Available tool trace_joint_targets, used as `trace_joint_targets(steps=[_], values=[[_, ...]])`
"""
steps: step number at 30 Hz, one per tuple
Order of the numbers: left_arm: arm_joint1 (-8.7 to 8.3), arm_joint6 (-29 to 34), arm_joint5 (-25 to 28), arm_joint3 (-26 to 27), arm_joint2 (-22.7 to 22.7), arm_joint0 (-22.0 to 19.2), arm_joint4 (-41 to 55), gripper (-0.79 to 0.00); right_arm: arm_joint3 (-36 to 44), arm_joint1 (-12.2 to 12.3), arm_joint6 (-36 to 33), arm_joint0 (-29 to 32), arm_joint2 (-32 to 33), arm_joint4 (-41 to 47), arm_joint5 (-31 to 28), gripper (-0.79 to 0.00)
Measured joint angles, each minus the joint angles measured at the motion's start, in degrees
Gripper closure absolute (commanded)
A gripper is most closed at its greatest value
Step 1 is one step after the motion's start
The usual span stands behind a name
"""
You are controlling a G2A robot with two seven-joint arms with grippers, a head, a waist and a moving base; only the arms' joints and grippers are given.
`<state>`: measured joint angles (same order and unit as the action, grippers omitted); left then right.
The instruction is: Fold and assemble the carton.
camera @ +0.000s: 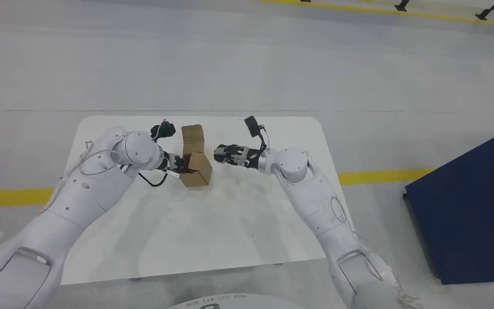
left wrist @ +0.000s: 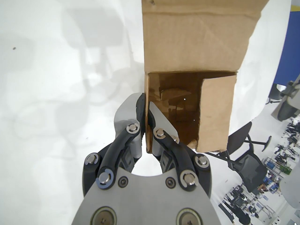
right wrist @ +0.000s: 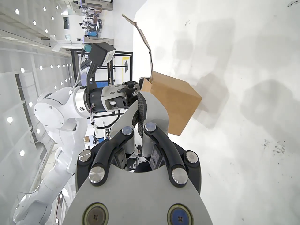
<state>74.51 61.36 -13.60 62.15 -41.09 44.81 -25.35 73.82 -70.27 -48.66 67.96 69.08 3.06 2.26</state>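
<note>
My left gripper [left wrist: 145, 105] pinches the carton's side flap, working to fold it in; my right gripper [right wrist: 140, 99], fingers pressed together, sits just beside, likely ready to fold it.

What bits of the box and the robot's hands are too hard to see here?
- Inside of the carton: left wrist view, too dark to show its far end.
- The carton's far flap: left wrist view, cut off by the picture's edge.
- Whether the right gripper touches the carton: right wrist view, its own fingers hide that corner; top view, too small.
</note>
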Motion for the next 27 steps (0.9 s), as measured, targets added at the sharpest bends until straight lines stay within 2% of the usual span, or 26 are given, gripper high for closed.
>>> trace_joint_targets(steps=[1, 2, 3, 4, 5, 6, 11, 15, 22, 27], values=[[-0.15, 0.1, -1.0, 1.2, 0.1, 0.4, -1.2, 0.000, 0.1, 0.0, 0.0, 0.0, 0.0, 0.0, 0.1, 0.000], [-0.25, 0.3, -1.7, 2.1, 0.2, 0.7, -2.1, -0.086, 0.1, 0.1, 0.0, 0.0, 0.0, 0.0, 0.2, 0.000], [-0.35, 0.6, -2.4, 3.1, 0.3, 1.0, -2.8, -0.280, 0.2, 0.1, 0.1, 0.1, 0.0, 0.0, 0.3, 0.000], [-0.47, 1.1, -3.2, 4.4, 0.4, 1.4, -3.6, -0.385, 0.3, 0.1, 0.1, 0.1, -0.1, 0.0, 0.3, 0.000], [-0.56, 1.5, -3.8, 5.4, 0.5, 1.7, -4.3, -0.640, 0.3, 0.2, 0.1, 0.1, -0.1, 0.0, 0.3, 0.000], [-0.65, 1.8, -4.2, 6.3, 0.6, 2.0, -5.0, -0.785, 0.3, 0.2, 0.1, 0.1, -0.1, 0.0, 0.4, 0.000], [-1.02, 3.2, -5.3, 9.5, 0.3, 3.4, -6.4, -0.785, 0.5, 0.3, 0.2, 0.2, -0.2, 0.1, 0.4, 0.000], [-1.52, 3.8, -3.3, 11.1, -2.1, 4.4, -3.4, -0.785, 0.7, 0.4, 0.3, 0.3, -0.2, 0.0, 0.6, 0.000], [-4.04, 3.9, 2.5, 13.6, -12.4, 8.1, 4.7, -0.785, 0.9, 0.6, 0.5, 0.3, -0.4, 0.0, 0.9, 0.000], [-5.15, 3.7, 5.3, 9.4, -18.5, 9.0, 10.1, -0.785, 0.9, 0.7, 0.2, 0.1, -1.1, -1.0, 1.2, 0.000]])
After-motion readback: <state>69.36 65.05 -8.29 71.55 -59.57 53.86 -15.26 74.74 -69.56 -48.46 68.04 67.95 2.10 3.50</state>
